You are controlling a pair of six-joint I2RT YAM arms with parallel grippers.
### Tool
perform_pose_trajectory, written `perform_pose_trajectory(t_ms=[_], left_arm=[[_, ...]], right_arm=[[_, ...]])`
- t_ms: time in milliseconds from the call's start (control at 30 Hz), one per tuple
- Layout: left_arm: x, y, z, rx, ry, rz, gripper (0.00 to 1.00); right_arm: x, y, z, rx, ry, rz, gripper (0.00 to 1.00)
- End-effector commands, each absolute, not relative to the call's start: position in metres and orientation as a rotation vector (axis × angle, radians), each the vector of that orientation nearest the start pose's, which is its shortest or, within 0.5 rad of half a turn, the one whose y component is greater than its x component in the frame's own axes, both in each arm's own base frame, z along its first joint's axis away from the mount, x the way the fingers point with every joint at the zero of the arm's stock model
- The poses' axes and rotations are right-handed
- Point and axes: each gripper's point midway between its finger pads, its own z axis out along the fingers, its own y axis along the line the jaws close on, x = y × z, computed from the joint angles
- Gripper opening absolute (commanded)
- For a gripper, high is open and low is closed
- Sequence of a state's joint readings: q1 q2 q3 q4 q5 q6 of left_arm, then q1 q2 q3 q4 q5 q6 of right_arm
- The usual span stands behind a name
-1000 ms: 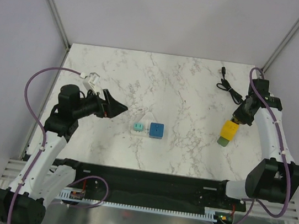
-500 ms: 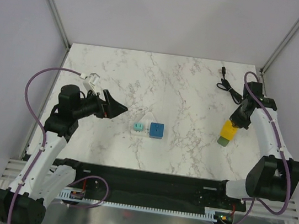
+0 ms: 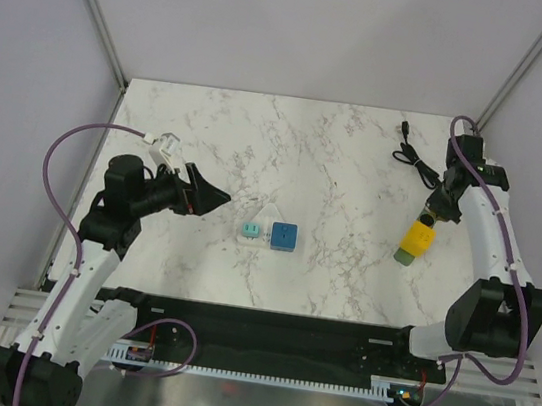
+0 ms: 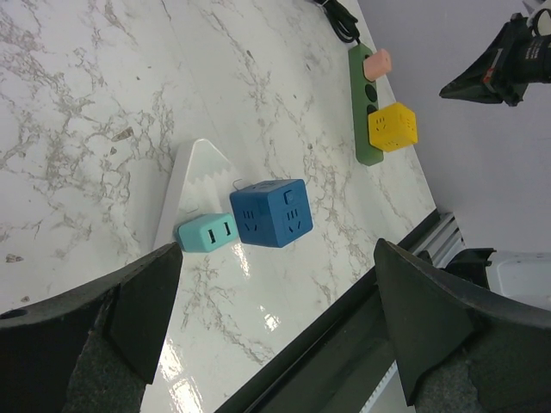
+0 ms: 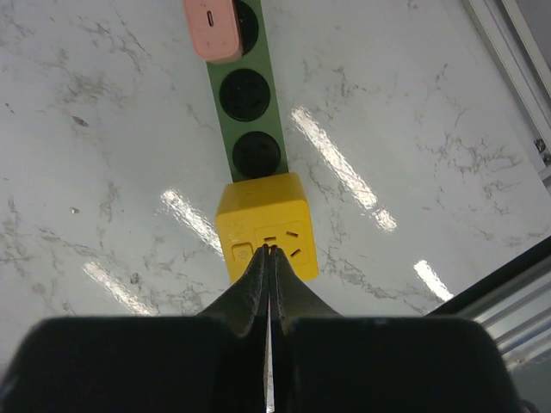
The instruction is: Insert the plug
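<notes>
A yellow cube adapter [image 3: 415,236] sits on the near end of a green power strip [image 5: 245,129]. A pink plug [image 5: 213,26] sits in the strip's far socket, and two sockets between them are empty. My right gripper [image 5: 269,249] is shut and empty, its tips just above the yellow cube's top face [image 5: 265,225]; it also shows in the top view [image 3: 439,208]. A blue cube adapter [image 3: 285,235] and a teal plug adapter [image 3: 248,230] lie mid-table. My left gripper [image 3: 206,196] is open and empty, hovering left of them; in its wrist view [image 4: 277,251] both lie ahead.
A white triangular piece [image 4: 185,194] lies under and behind the teal adapter [image 4: 207,232], next to the blue cube [image 4: 271,212]. A black cable [image 3: 414,157] coils at the back right behind the strip. The table's near edge and a black rail run below.
My right wrist has shifted slightly back and forth over the yellow cube, with the gripper staying shut. The left arm and all adapters have not moved.
</notes>
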State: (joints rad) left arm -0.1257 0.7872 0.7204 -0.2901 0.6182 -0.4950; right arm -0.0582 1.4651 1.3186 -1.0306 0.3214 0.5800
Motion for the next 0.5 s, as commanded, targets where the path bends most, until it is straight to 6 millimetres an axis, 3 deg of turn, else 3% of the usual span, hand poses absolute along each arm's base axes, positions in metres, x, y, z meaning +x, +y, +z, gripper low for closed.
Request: perform_pose_trajectory(t_ms=[0,67,200,300,367,467], left_arm=[[0.248,-0.146,0.243,0.104,1.952,-0.952,1.0],[0.248,-0.145,0.242,0.102,1.955,-0.951,1.0],[0.248,-0.145,0.241,0.102,1.959,-0.948,1.0],[0.25,-0.144,0.24,0.096,1.962,-0.943,1.0],[0.25,-0.144,0.24,0.095,1.962,-0.937,1.0],[0.25,-0.143,0.24,0.094,1.962,-0.929,1.0]], right_arm=[[0.307,-0.052,0.175,0.897,2.481,-0.261,0.0],[0.304,-0.051,0.164,0.896,2.493,-0.267,0.0],[0.288,-0.05,0.106,0.916,2.585,-0.308,0.0],[0.281,-0.047,0.079,0.921,2.639,-0.303,0.0],[0.282,-0.048,0.079,0.916,2.64,-0.315,0.0],[0.29,-0.053,0.101,0.888,2.592,-0.327,0.0]])
